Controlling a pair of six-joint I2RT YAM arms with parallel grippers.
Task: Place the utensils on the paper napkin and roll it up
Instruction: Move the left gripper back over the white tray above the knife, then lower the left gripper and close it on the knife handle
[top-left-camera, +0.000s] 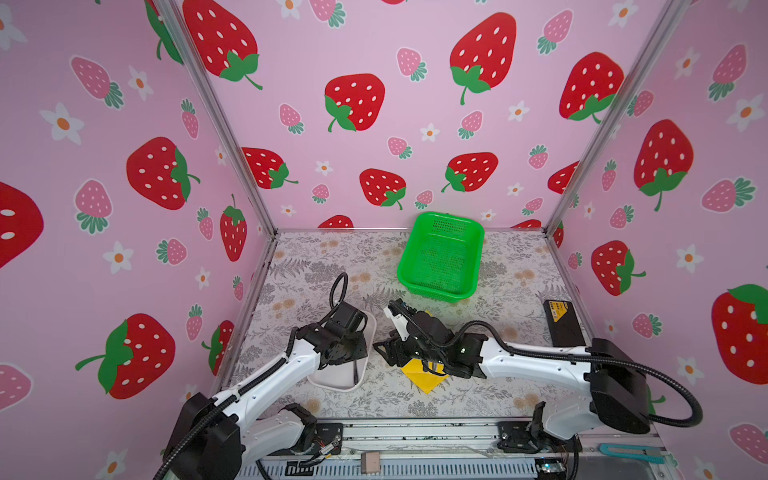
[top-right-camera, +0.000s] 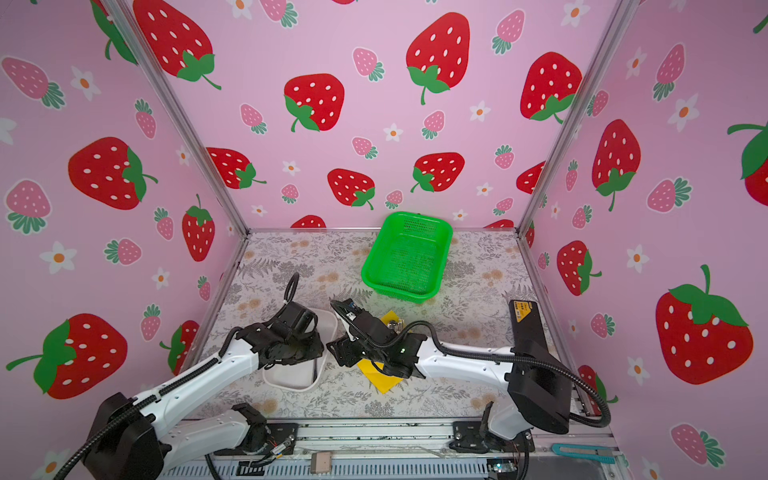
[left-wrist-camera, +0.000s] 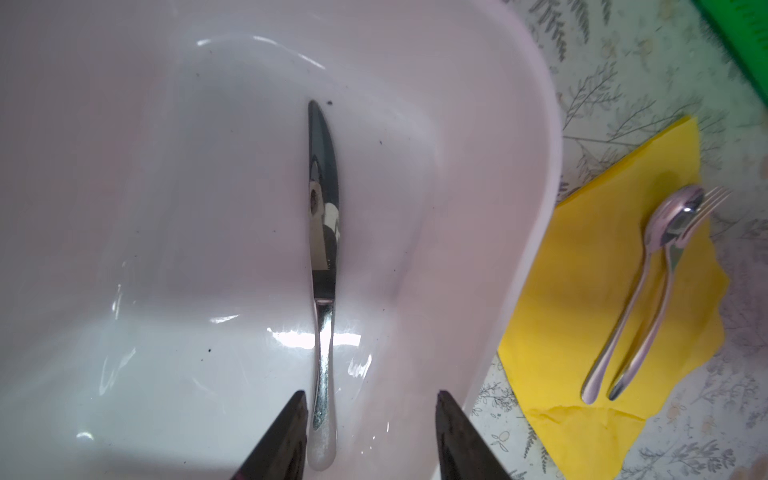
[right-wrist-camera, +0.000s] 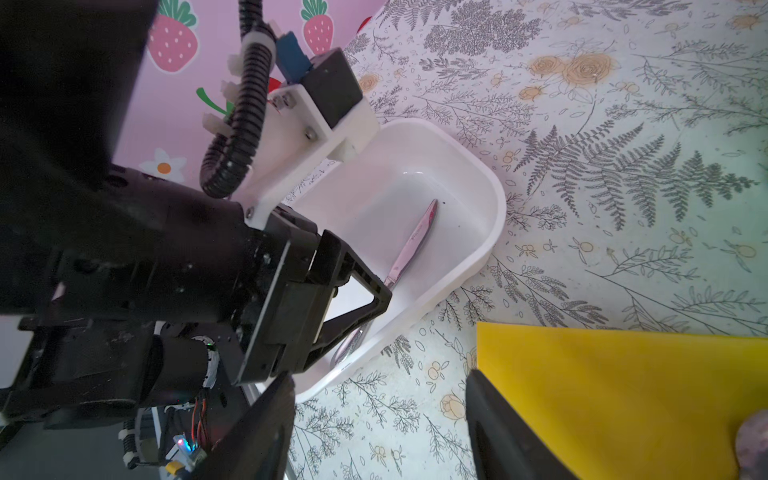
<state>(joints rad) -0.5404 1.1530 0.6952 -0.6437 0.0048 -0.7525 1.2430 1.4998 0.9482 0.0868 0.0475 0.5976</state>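
Note:
A silver knife (left-wrist-camera: 324, 232) lies lengthwise in the white tray (left-wrist-camera: 498, 124), also seen in the right wrist view (right-wrist-camera: 411, 245). My left gripper (left-wrist-camera: 372, 399) is open low over the tray. The end of the knife's handle sits just inside one fingertip (left-wrist-camera: 299, 405), and nothing is gripped. The yellow paper napkin (left-wrist-camera: 582, 291) lies on the table beside the tray, with a spoon (left-wrist-camera: 669, 220) and a fork (left-wrist-camera: 648, 332) side by side on it. My right gripper (right-wrist-camera: 379, 376) is open and empty above the table, between the tray (right-wrist-camera: 478, 187) and the napkin (right-wrist-camera: 602, 395). In both top views the right arm covers most of the napkin (top-left-camera: 419, 376) (top-right-camera: 380, 378).
A green mesh basket (top-left-camera: 440, 257) stands at the back of the table. A black box with a yellow label (top-left-camera: 561, 324) lies along the right edge. Patterned walls close in the table on three sides. The two arms nearly meet above the tray (top-left-camera: 332, 380).

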